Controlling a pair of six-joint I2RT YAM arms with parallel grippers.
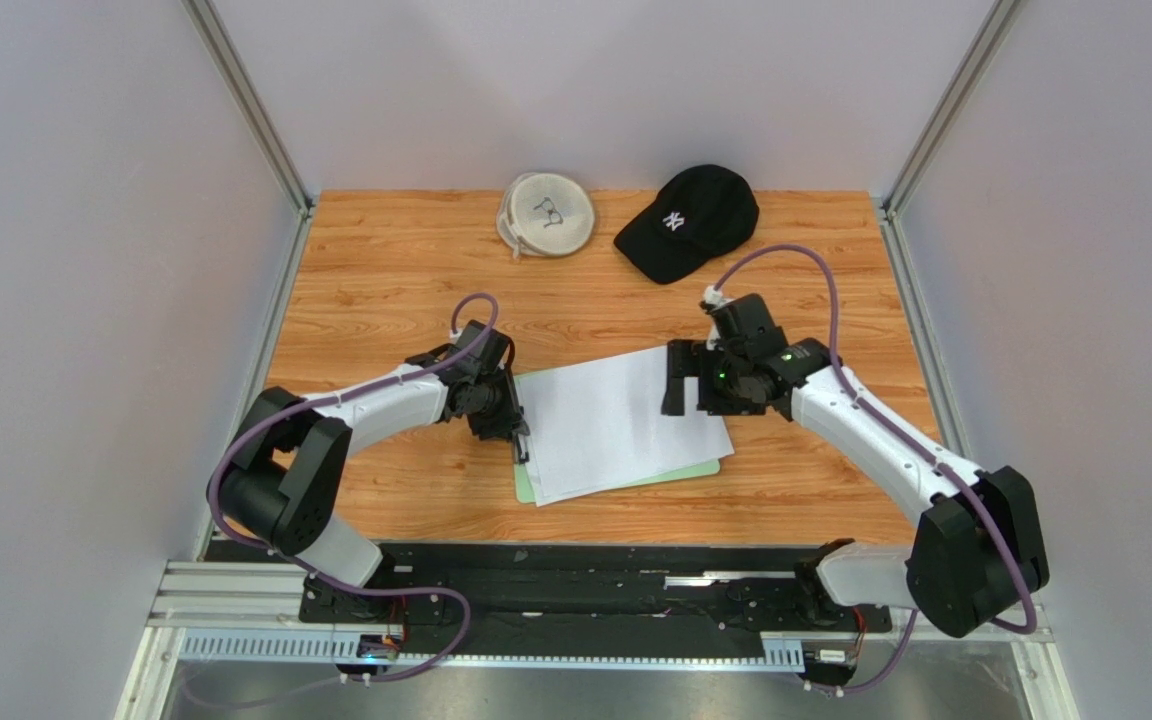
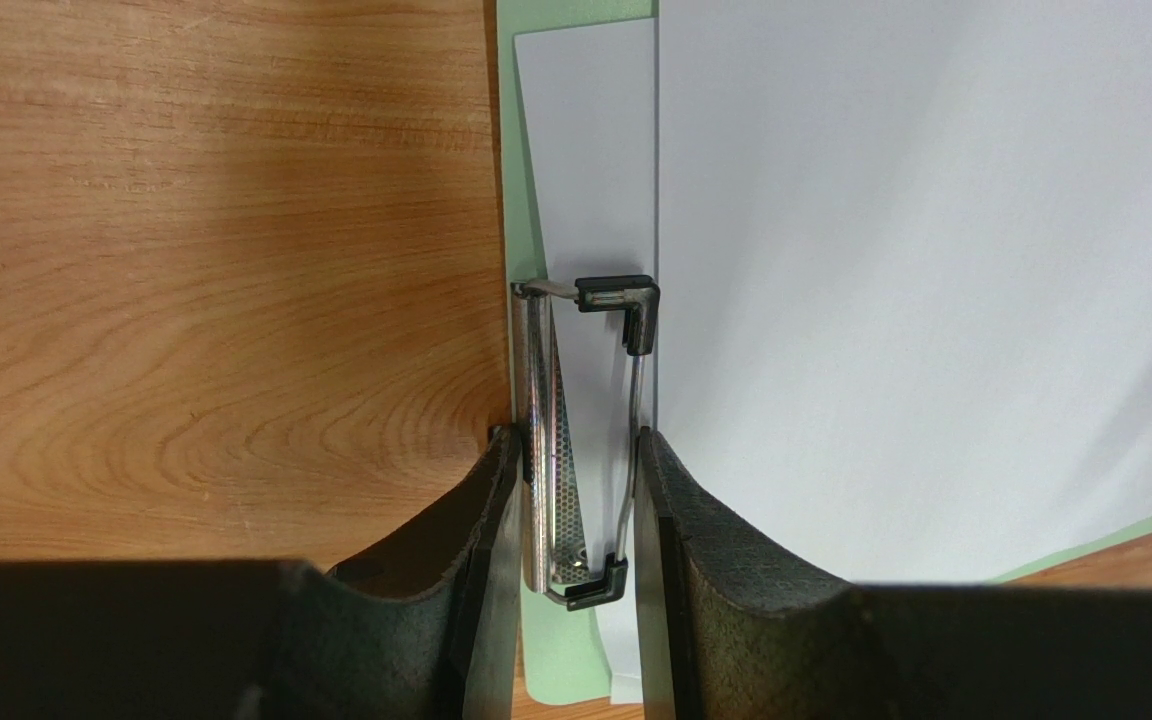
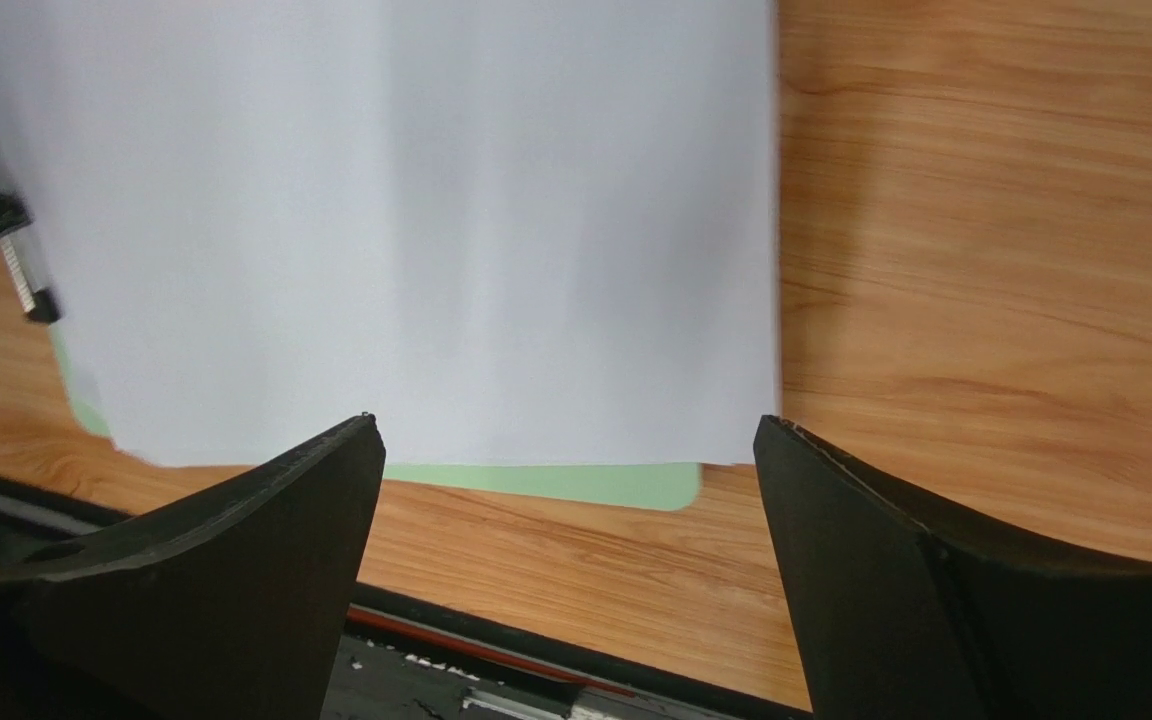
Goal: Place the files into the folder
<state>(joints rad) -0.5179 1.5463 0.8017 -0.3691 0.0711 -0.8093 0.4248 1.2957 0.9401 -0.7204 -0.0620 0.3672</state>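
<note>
Files: white sheets lying askew on the folder, mid-counter, toward its near edge.
Left tool: closed, pinching the clip at the folder's left end.
Right tool: jaws wide apart, holding nothing, over the files' right end.

Paper sheets plain white. Clipboard pale mint green. Clip silver with fine dotted perforation pattern and black corner caps. Table orange-brown wood grain. Baseball cap black, white logo.
</note>
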